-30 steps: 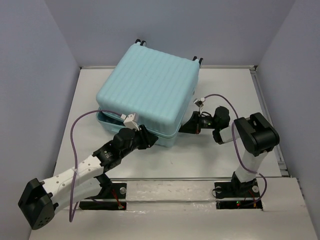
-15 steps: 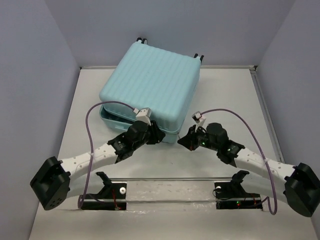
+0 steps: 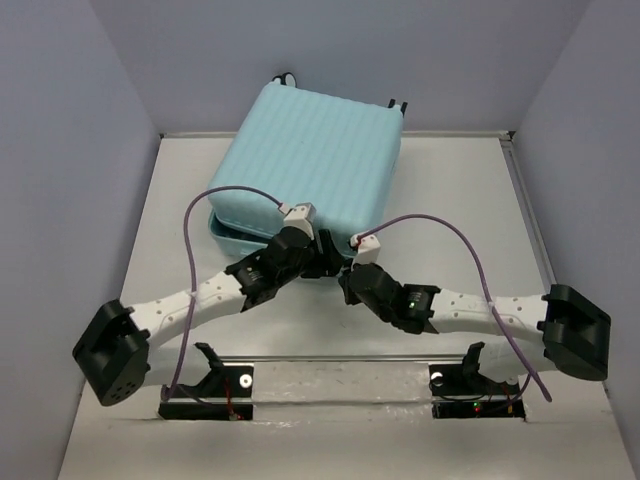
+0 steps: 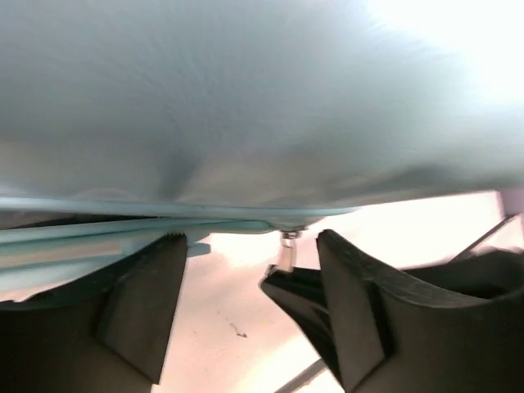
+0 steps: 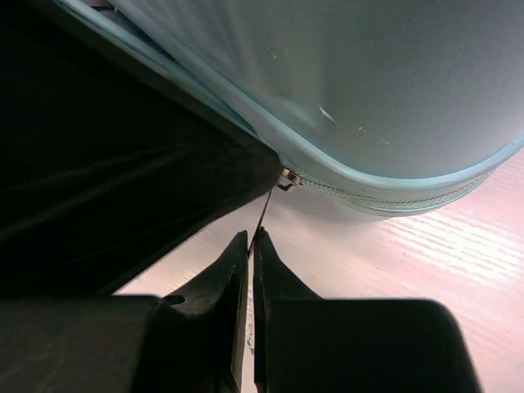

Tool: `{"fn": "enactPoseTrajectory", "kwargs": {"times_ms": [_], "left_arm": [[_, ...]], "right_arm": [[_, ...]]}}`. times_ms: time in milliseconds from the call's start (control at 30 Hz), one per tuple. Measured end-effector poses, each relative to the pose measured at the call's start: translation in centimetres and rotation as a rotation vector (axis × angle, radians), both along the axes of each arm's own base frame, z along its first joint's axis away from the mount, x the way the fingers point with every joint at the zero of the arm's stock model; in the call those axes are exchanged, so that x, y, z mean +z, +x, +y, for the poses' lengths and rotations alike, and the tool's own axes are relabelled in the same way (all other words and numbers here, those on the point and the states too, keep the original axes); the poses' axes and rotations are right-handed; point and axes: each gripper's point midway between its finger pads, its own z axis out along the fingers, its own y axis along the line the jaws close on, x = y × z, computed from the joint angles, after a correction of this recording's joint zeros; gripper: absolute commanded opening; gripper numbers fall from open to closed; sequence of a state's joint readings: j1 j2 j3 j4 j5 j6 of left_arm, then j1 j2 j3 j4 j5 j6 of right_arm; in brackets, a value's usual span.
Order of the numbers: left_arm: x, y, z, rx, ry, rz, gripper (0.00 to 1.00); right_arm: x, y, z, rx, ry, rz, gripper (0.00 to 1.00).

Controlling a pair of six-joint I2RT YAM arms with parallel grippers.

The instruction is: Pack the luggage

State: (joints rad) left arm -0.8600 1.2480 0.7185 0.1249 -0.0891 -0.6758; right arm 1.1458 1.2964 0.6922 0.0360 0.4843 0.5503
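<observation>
Right claw (image 5: 251, 238) pinching zipper pull (image 5: 284, 179) at luggage (image 3: 310, 160) near corner; left claw (image 4: 250, 246) agape alongside.

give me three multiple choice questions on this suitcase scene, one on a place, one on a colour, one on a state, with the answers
1. Where are both claws relative to the luggage?
A) at its far edge by the wheels
B) at its near corner
C) on top of its lid

2. What colour are the two cables on the arms?
A) green
B) orange
C) purple

3. How does the left claw stand?
A) open
B) shut on a shirt
C) out of view

Answers:
1 B: the top view shows the left claw and the right claw side by side at the near corner.
2 C: both loops look purple from above.
3 A: its wrist view shows the fingers well apart, while the right claw is shut on the zipper pull.
</observation>
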Motion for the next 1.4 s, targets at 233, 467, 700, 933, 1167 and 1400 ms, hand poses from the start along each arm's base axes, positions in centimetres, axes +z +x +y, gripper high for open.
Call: {"fn": "enactPoseTrajectory", "kwargs": {"times_ms": [233,467,700,933,1167,1400], "left_arm": [[17.0,2.4,11.5,0.287,-0.113,-0.319,0.99],[25.7,7.3,29.2,0.789,-0.009,-0.529,0.91],[4.8,12.2,34.7,0.871,-0.037,0.007,0.60],[-2.0,11.3,32.9,0.848,-0.145,0.169,0.45],[-2.1,12.7,31.6,0.858,-0.166,0.059,0.38],[-0.6,12.6,27.4,0.810,-0.214,-0.067,0.33]], "right_arm": [[0.0,-0.3,0.9,-0.012,0.055,0.024,0.07],[1.1,0.0,0.3,0.012,0.115,0.047,0.07],[1.2,-0.2,0.2,0.064,0.114,0.061,0.07],[1.0,-0.2,0.3,0.081,0.100,0.064,0.07],[1.8,1.1,2.4,0.101,0.073,0.043,0.07],[2.5,3.2,13.7,0.268,-0.050,0.040,0.07]]}}
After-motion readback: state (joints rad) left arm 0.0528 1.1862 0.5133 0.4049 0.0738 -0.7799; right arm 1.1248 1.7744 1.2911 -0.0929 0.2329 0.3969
